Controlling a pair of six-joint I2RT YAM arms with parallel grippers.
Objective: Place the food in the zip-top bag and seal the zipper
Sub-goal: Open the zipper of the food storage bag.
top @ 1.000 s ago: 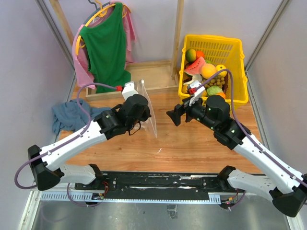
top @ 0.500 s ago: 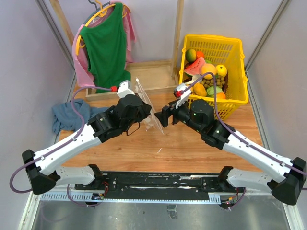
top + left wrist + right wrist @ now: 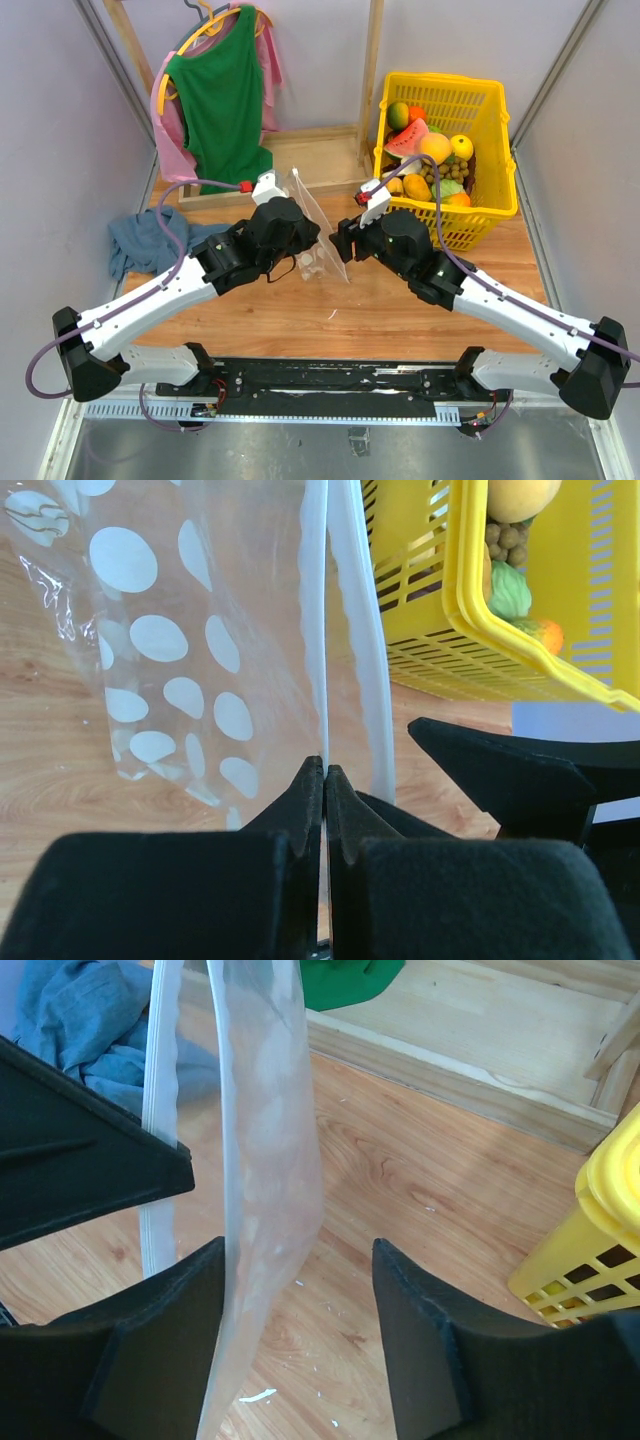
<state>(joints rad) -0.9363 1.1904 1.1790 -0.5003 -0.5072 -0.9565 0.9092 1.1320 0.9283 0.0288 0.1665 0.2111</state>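
Observation:
The zip-top bag (image 3: 320, 238), clear with white dots, hangs upright over the table between the two arms. My left gripper (image 3: 325, 772) is shut on one lip of its mouth, on the pale zipper (image 3: 314, 630); the other lip (image 3: 362, 670) hangs free to the right. My right gripper (image 3: 298, 1250) is open, and that free bag wall (image 3: 268, 1120) passes between its fingers, close against the left finger (image 3: 190, 1300). The right finger stands well apart from the wall. The food (image 3: 432, 150) lies piled in the yellow basket (image 3: 492, 120) at the back right.
A blue cloth (image 3: 145, 242) lies at the left of the table. A green shirt (image 3: 222, 95) hangs on a wooden rack at the back. The basket wall (image 3: 480, 650) is close to the right of the bag, and its corner (image 3: 600, 1230) shows beside my right gripper.
My right gripper has moved left up to the bag and its jaws have narrowed around the free wall. The left arm has shifted the bag slightly.

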